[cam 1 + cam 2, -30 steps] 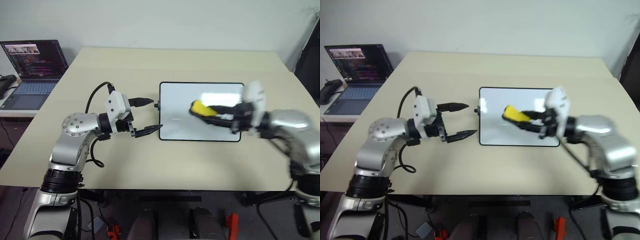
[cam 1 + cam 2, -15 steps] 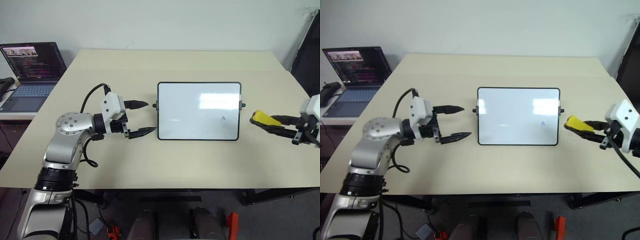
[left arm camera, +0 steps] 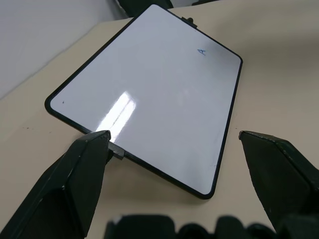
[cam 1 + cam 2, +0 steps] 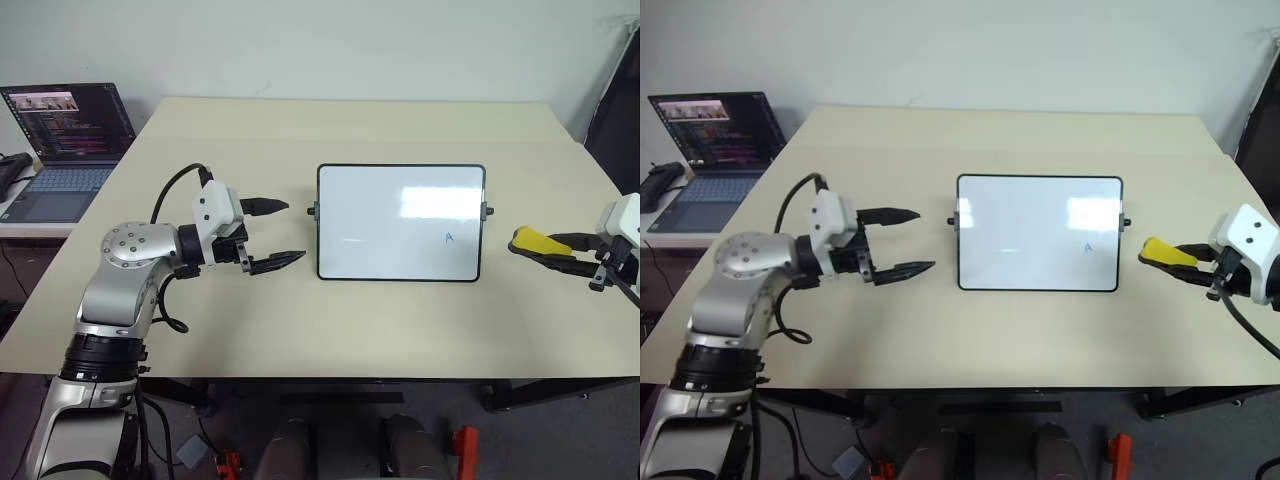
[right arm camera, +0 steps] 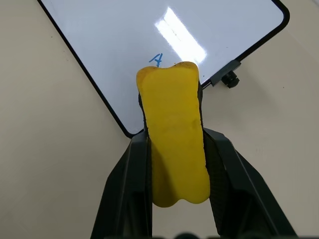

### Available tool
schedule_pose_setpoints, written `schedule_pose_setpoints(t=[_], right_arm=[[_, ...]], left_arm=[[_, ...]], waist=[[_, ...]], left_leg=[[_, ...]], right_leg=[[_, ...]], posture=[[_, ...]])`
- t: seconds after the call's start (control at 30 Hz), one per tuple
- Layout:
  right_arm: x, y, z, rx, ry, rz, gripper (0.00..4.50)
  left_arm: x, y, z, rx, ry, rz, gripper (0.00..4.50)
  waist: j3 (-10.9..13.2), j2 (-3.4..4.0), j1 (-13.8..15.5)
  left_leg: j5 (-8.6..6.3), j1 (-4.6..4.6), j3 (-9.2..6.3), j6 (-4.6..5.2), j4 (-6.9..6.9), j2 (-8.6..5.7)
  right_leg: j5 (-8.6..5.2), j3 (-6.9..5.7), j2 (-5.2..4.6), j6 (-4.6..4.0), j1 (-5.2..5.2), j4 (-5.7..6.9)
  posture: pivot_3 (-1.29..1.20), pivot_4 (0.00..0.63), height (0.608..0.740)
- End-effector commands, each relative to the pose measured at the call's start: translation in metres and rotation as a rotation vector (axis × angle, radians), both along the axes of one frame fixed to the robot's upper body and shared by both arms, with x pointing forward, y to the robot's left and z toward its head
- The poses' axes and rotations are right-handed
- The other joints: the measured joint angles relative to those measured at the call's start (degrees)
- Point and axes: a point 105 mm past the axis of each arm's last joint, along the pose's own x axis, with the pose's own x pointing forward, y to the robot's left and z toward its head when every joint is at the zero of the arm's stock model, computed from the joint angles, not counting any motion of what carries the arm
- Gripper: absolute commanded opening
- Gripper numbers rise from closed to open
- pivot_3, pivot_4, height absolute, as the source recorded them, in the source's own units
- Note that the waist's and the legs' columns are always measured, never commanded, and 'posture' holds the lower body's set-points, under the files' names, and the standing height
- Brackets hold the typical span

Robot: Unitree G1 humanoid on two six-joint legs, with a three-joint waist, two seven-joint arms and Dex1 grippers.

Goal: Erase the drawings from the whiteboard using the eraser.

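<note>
The whiteboard [image 4: 400,222] lies flat in the middle of the table, with a small blue "A" drawing [image 4: 449,237] near its right side. The yellow eraser [image 4: 533,242] is off the board, just to its right and above the table, with my right gripper [image 4: 545,247] shut on it. In the right wrist view the eraser [image 5: 174,139] sits clamped between both fingers, pointing at the "A" [image 5: 157,59] and the board's corner. My left gripper [image 4: 293,232] hovers open just left of the board's left edge, holding nothing; the left wrist view looks between its fingers [image 3: 84,169] onto the board [image 3: 149,94].
An open laptop [image 4: 65,140] stands on a side table at the far left. The tan table [image 4: 350,330] has bare surface around the board, and its front edge runs close below both arms.
My right gripper has swung with the eraser from over the board's right half to a spot off its right edge. The "A" now shows uncovered. The left arm has drawn back a little to the left.
</note>
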Motion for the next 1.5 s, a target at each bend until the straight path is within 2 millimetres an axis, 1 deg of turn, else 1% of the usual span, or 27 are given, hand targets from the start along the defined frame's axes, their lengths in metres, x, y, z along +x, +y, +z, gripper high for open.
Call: schedule_pose_setpoints(t=[0.03,0.3,0.7,0.8,0.9,0.97,1.07,1.13,1.17,1.23,1.3,1.37,1.43,1.5], right_arm=[[0.0,0.002,0.013,-0.039,-0.035,0.026,1.07],[-0.004,0.0,0.005,-0.053,0.01,0.021,1.07],[-0.006,-0.001,0.003,-0.058,0.028,0.012,1.07],[-0.004,0.009,0.011,-0.02,-0.01,0.042,1.07],[0.003,0.026,0.024,0.061,-0.085,0.076,1.07],[0.011,0.036,0.028,0.098,-0.138,0.084,1.07],[0.024,0.054,0.026,0.149,-0.19,0.089,1.07],[0.029,0.07,0.018,0.188,-0.184,0.121,1.07],[0.036,0.074,0.016,0.2,-0.197,0.11,1.07],[0.047,0.076,0.014,0.212,-0.228,0.079,1.07],[0.061,0.073,0.014,0.218,-0.268,0.018,1.07],[0.072,0.072,0.011,0.209,-0.296,-0.006,1.07],[0.077,0.073,0.002,0.212,-0.271,-0.015,1.07],[0.082,0.068,-0.01,0.183,-0.252,-0.043,1.07]], left_arm=[[0.0,0.007,0.01,-0.005,-0.043,0.02,4.5],[0.0,0.006,0.01,-0.005,-0.042,0.019,4.5],[0.0,0.005,0.008,-0.004,-0.034,0.007,4.5],[0.0,0.004,0.006,-0.001,-0.032,0.006,4.5],[-0.001,0.004,0.007,-0.006,-0.034,0.005,4.5],[-0.001,0.003,0.006,-0.009,-0.032,0.005,4.5],[-0.002,0.002,0.003,-0.01,-0.023,0.002,4.5],[-0.003,-0.001,0.0,-0.014,-0.017,-0.007,4.5],[-0.004,-0.004,0.0,-0.019,-0.012,-0.018,4.5],[-0.005,-0.009,-0.001,-0.024,-0.008,-0.032,4.5],[-0.006,-0.01,-0.002,-0.026,-0.006,-0.036,4.5],[-0.007,-0.011,-0.002,-0.026,-0.006,-0.037,4.5],[-0.007,-0.011,-0.002,-0.026,-0.007,-0.036,4.5],[-0.007,-0.01,-0.002,-0.025,-0.007,-0.034,4.5]], waist=[[0.0,0.0,0.0],[0.0,0.0,0.0],[0.0,0.0,-0.1],[0.0,0.0,-0.1],[0.0,0.0,-0.3],[0.0,0.0,-0.3],[0.0,0.0,-0.2],[0.0,0.0,-0.1],[0.0,0.0,-0.1],[0.0,0.0,-0.1],[0.0,0.0,-0.1],[0.0,0.0,-0.1],[0.0,0.0,-0.1],[0.0,0.0,-0.1]], left_leg=[[0.0,0.0,0.0,0.0,0.0,0.0],[0.0,0.01,0.0,0.0,0.0,0.0],[0.0,0.01,0.0,0.0,0.01,0.0],[0.0,0.01,0.01,0.0,0.01,0.0],[0.0,0.03,0.03,0.0,0.02,0.02],[0.0,0.05,0.03,0.0,0.02,0.03],[0.0,0.05,0.01,0.0,0.04,0.02],[0.0,0.03,0.0,0.0,0.04,0.01],[0.0,0.03,-0.02,0.0,0.04,0.01],[0.0,0.02,-0.02,0.0,0.03,-0.01],[0.01,0.02,-0.01,-0.01,0.03,-0.03],[0.01,0.02,-0.01,-0.01,0.03,-0.03],[0.01,0.03,-0.03,-0.01,0.01,-0.02],[0.01,0.02,-0.04,-0.01,0.0,-0.03]], right_leg=[[0.0,0.0,0.0,0.0,0.0,0.0],[0.0,0.0,0.0,0.0,0.0,0.02],[0.01,0.0,0.0,0.0,0.0,0.03],[0.01,0.01,0.0,0.0,0.0,0.04],[0.01,0.02,0.01,0.0,0.0,0.05],[0.01,0.03,0.02,0.0,0.0,0.07],[0.01,0.02,0.02,0.0,0.01,0.07],[0.02,0.02,0.01,0.0,0.0,0.07],[0.02,0.02,0.01,0.0,0.0,0.07],[0.03,0.02,0.01,0.0,-0.01,0.09],[0.04,0.03,-0.01,0.02,-0.02,0.08],[0.05,0.03,-0.01,0.01,-0.02,0.08],[0.05,0.02,0.0,0.0,-0.04,0.11],[0.06,0.01,0.0,0.0,-0.03,0.12]], posture=[[0.0,0.15,0.74],[0.0,0.15,0.74],[0.0,0.15,0.74],[0.0,0.15,0.74],[0.0,0.15,0.74],[0.0,0.15,0.74],[0.0,0.15,0.74],[0.0,0.15,0.74],[0.0,0.15,0.74],[0.0,0.15,0.74],[0.0,0.15,0.74],[0.0,0.15,0.74],[0.0,0.15,0.74],[0.0,0.15,0.74]])
